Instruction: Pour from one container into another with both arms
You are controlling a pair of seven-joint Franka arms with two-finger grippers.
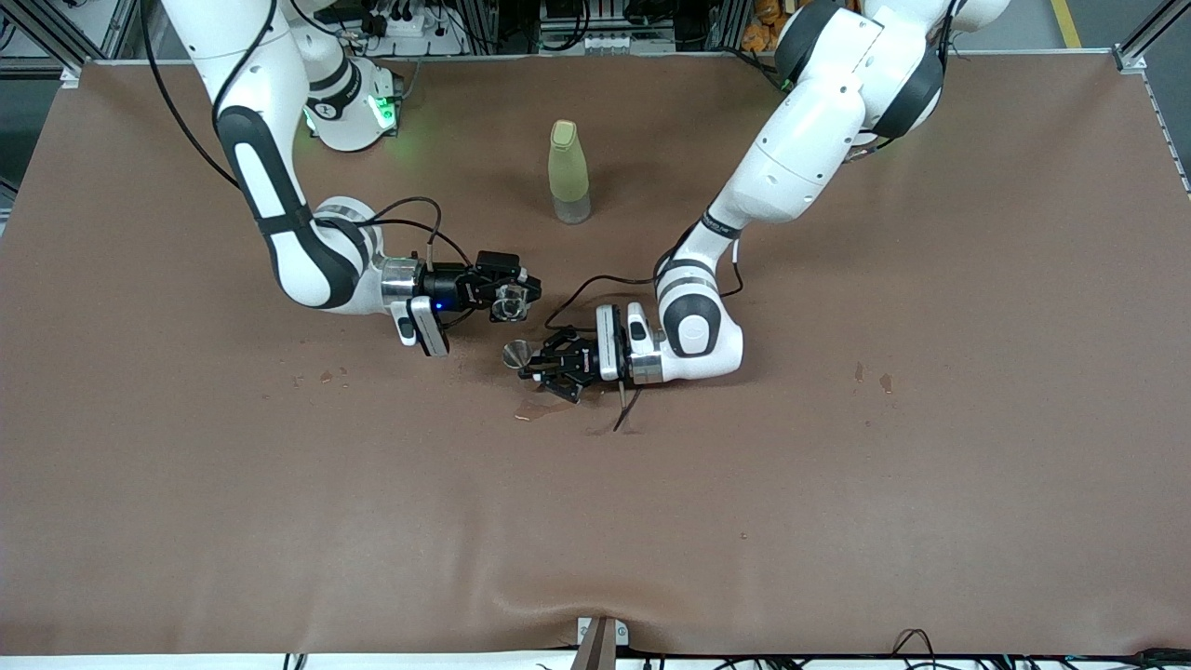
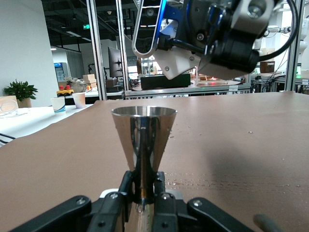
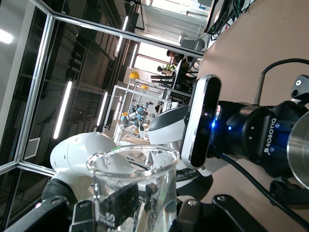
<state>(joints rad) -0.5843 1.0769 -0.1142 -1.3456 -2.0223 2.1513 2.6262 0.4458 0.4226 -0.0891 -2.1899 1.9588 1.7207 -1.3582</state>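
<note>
My right gripper is shut on a small clear glass beaker, held tipped on its side above the table. In the right wrist view the beaker stands between the fingers of the right gripper. Just below it, low over the table, my left gripper is shut on the thin waist of a shiny metal measuring cup shaped like a cone. The left wrist view shows that cup upright in the left gripper, with the right gripper hanging above it.
A yellow-green bottle stands farther from the front camera, between the two arms. A wet patch darkens the brown table cover under the left gripper. Small drops lie toward the right arm's end, and others toward the left arm's end.
</note>
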